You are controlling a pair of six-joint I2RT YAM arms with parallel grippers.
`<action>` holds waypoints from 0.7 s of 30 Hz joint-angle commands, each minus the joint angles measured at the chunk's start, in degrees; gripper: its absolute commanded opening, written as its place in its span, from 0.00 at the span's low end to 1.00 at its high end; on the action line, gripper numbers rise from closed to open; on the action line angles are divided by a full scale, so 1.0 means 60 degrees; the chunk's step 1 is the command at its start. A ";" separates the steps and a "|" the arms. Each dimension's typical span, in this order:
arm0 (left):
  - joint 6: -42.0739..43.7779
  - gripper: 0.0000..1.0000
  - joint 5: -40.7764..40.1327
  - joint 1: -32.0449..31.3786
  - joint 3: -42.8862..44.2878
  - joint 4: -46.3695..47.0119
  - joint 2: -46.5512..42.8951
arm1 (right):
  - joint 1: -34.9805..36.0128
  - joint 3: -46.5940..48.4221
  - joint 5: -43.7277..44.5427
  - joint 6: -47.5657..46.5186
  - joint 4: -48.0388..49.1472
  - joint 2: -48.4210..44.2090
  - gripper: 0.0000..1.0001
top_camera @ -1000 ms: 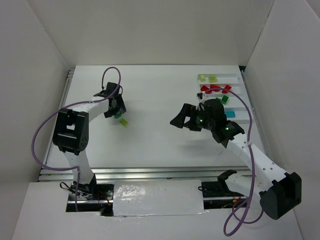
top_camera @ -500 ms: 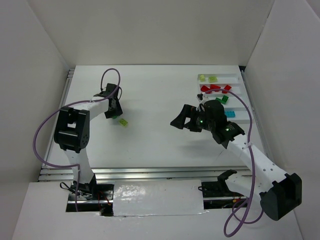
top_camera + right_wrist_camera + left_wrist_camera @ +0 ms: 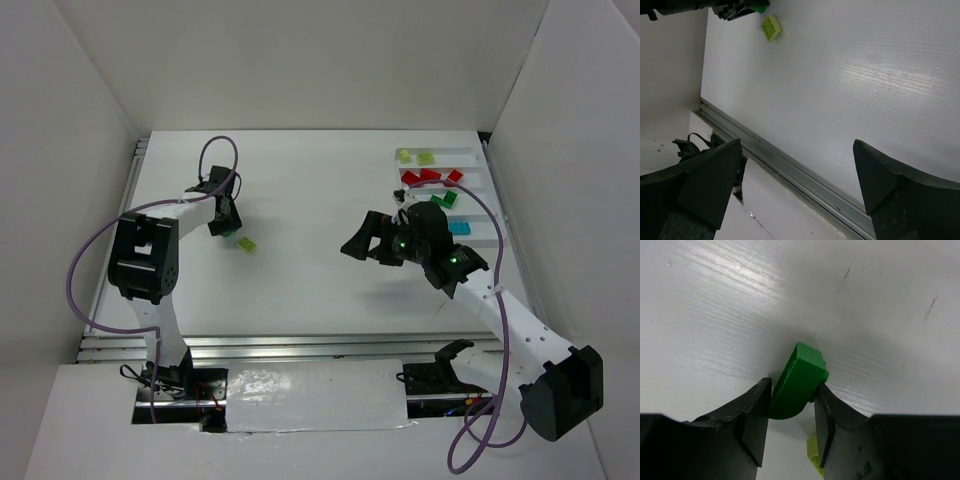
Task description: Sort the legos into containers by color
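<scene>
My left gripper is shut on a dark green lego with a rounded end, low over the white table. In the top view that gripper is at the left and hides the lego. A pale yellow-green lego lies just right of it, and it also shows as a pale yellow-green lego in the right wrist view. My right gripper hangs open and empty over the middle right of the table. The containers are the white tray at the far right. It holds yellow-green legos, red legos, two green legos and a cyan lego.
White walls close in the table on the left, back and right. A metal rail runs along the near edge. Purple cables loop off both arms.
The left gripper's jaws have closed onto the dark green lego, and the arm has shifted slightly. The right arm has stayed where it was, open.
</scene>
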 commanded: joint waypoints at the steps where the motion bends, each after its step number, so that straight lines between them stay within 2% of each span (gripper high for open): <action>1: -0.0040 0.00 -0.0075 0.0071 0.0286 -0.0134 -0.0343 | 0.0084 -0.0020 -0.0153 -0.0102 0.0461 -0.0130 1.00; 9: 0.0033 0.00 0.0116 0.0071 -0.0080 -0.0164 -0.2730 | 0.0098 -0.0108 -0.0504 0.0102 0.1091 0.0060 1.00; 12: 0.0310 0.00 0.0890 0.0027 -0.0227 -0.0135 -0.4016 | 0.0098 -0.0006 -0.0563 0.0410 0.1398 0.0104 1.00; 15: 0.0705 0.00 0.2266 -0.0178 -0.0650 0.0288 -0.5013 | 0.0098 0.0184 -0.0461 0.0981 0.1792 0.0031 1.00; 16: 0.0823 0.00 0.2994 -0.0381 -0.0768 0.0421 -0.5249 | 0.0098 0.0214 -0.0461 0.1301 0.1896 -0.0013 1.00; 21: 0.1658 0.00 0.4729 -0.1363 -0.1281 0.0905 -0.6671 | 0.0142 0.0696 -0.0840 0.2226 0.2379 -0.0174 0.99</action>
